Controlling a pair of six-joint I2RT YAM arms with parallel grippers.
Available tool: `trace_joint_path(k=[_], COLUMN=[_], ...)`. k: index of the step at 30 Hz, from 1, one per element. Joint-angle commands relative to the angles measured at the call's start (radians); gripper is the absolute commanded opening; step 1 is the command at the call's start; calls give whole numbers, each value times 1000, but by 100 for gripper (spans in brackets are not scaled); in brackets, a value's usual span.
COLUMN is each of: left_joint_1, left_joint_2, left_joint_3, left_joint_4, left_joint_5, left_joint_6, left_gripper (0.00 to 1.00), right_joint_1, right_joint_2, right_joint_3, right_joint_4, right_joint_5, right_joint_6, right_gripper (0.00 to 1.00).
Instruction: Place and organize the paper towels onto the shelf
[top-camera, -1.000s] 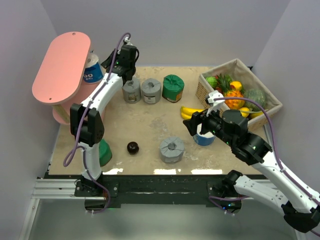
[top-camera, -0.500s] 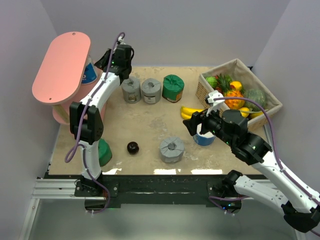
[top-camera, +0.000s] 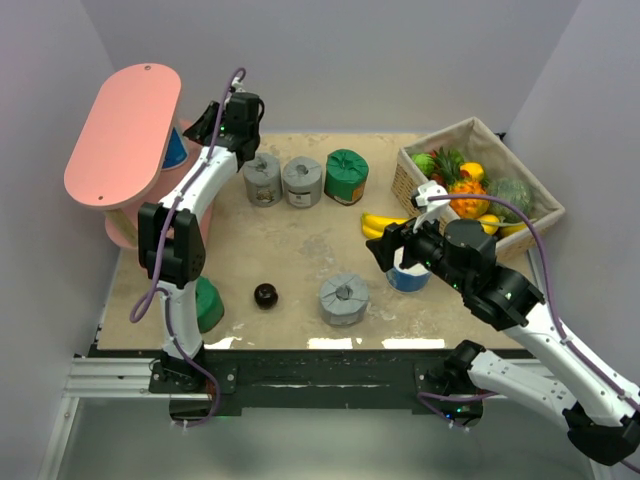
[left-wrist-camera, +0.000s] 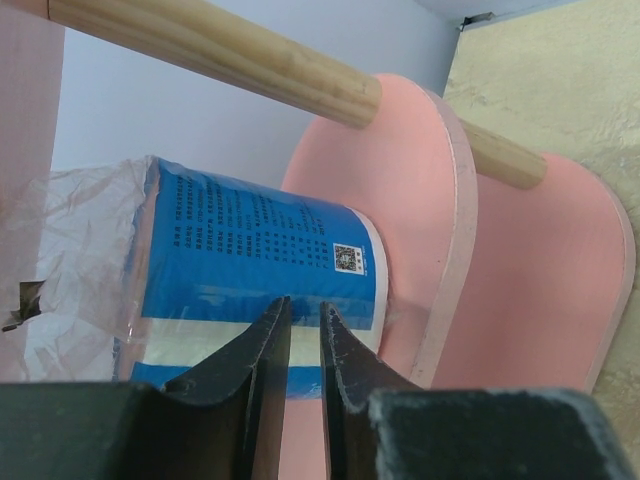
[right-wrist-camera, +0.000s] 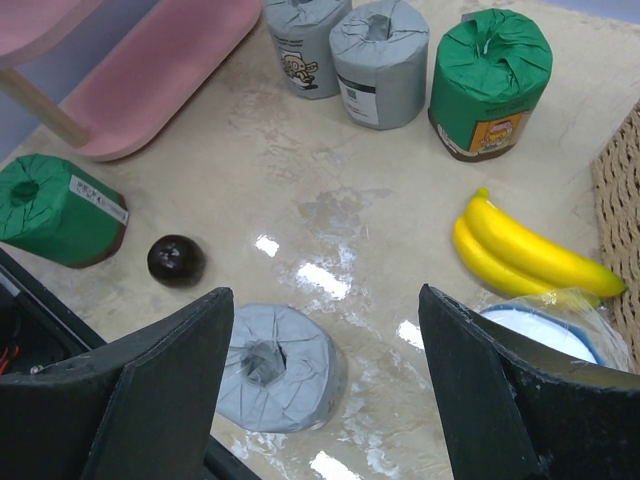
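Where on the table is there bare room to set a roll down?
Bare: the table between the back rolls and the front grey roll. The shelf's top board is bare too. Crowded: the right side, by bananas and basket.

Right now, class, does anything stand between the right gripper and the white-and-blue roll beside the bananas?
Nothing visible does. The right gripper hangs open high above the white-and-blue roll; the bananas lie behind the roll, not between.
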Motion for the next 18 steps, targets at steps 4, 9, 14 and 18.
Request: trace_joint_path(k=[4,9,14,18], left_joint_1=[15,1,-95,-172], left_joint_2=[-63,-73,-108,-145], left_joint_3=[10,53,107,167], left_joint_4=[3,-83,-152,-230], left_joint_5=[6,69,173,302], left_joint_6=[-37,-124,-187,-292], left_gripper=[24,25,30,34], right_joint_1=[-2,0,0,0], right_joint_2=[-18,-15,1,22], right_joint_3=[21,23,26,32], right_joint_4=[9,0,-26,-78], right_joint_5=[-11,0,32,127], right_joint_6=[4,19,74,152], right_gripper=[78,78,77,77])
